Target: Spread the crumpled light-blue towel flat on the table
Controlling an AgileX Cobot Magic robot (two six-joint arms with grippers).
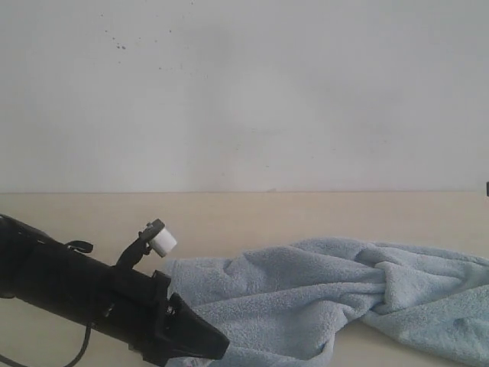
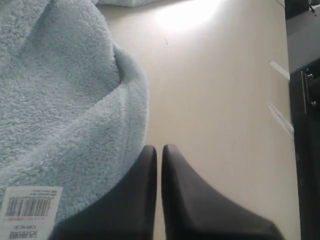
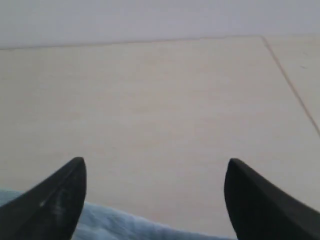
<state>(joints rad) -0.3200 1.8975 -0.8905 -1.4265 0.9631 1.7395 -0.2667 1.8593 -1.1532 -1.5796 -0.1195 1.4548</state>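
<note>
towel (image 1: 321, 298): fluffy terry cloth | table (image 1: 306, 214): matte (smooth) | left pincer (image 2: 159, 149): perhaps plastic

I see the light-blue fluffy towel (image 1: 321, 298) lying crumpled in thick folds on the pale-beige desk (image 1: 252, 218), well apart from its far edge; its white barcode label (image 2: 31, 212) faces up.

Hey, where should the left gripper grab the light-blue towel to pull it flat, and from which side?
Probably the stitched hem of the towel near the white label. It bulges as a rounded fold facing bare table, so the left gripper, now shut beside it, could open and come in low from that open side.
</note>
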